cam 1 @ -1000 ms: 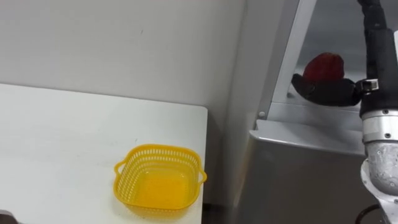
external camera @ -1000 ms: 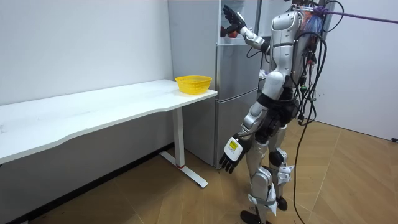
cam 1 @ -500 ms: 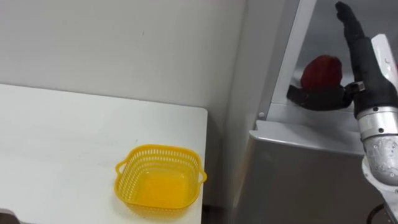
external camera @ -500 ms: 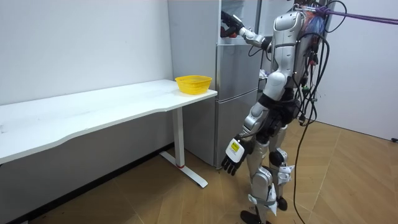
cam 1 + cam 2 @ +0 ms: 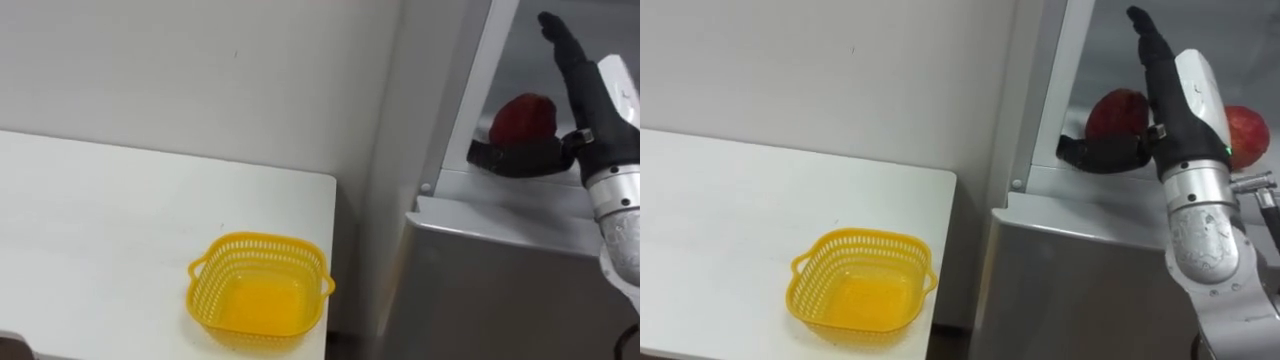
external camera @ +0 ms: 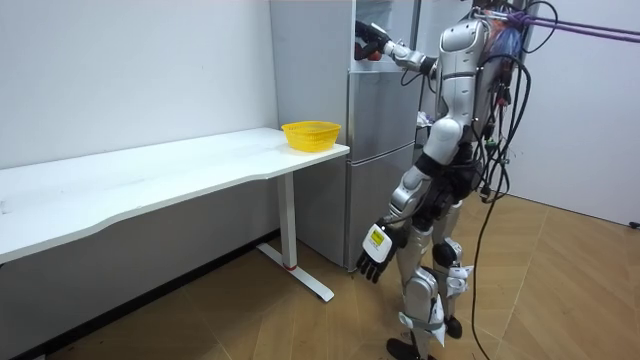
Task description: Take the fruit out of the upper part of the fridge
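Fingers of the right hand (image 5: 1185, 100) stand straight, thumb out beside a red fruit (image 5: 1118, 110) at the upper fridge (image 5: 1048, 100) shelf's front edge. Round, firm, smooth, probably light: cup its middle. Left hand (image 6: 372, 262) hangs relaxed.

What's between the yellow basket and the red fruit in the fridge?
The fridge's grey side wall and its pale front edge, seen in the left eye view.

White table (image 6: 150, 185) spans the left of the room view, against a plain pale wall (image 6: 130, 70); wood-plank floor (image 6: 560, 290) lower right.
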Motion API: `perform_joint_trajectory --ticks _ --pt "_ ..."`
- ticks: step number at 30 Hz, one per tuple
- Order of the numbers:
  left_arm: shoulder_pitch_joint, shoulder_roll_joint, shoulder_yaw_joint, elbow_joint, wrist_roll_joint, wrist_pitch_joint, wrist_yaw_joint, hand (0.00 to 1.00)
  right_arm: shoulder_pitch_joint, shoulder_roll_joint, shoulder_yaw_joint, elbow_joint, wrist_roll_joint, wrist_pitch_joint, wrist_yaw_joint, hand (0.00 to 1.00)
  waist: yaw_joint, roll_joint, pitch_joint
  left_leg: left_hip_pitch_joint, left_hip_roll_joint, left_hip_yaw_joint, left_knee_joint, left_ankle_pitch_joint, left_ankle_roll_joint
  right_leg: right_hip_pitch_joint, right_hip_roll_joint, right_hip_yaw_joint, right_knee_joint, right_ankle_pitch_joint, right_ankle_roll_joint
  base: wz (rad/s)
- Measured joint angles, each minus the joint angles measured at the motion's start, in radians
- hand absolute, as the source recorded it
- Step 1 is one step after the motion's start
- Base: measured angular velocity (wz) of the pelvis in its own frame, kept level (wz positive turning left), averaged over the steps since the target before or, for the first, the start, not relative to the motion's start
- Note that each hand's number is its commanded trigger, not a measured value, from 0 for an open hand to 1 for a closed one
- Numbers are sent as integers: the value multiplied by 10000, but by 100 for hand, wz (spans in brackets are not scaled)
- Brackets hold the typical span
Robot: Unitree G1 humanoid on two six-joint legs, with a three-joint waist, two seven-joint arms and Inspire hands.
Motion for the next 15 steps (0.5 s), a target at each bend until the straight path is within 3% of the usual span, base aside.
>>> perform_joint_trajectory --ticks 4,15 --pt "-5 57 3 26 97 119 -81 0 -401 0 1 547 212 206 356 0 0 -59 46 -134 10 -41 8 -8 1 -26 3 -59 2 44 -39 3" --pt "126 52 -7 143 341 671 -138 0 -728 -30 -41 1039 1007 473 1041 0 -13 47 22 -194 12 -120 75 -5 0 -42 6 -121 11 59 -60 2"
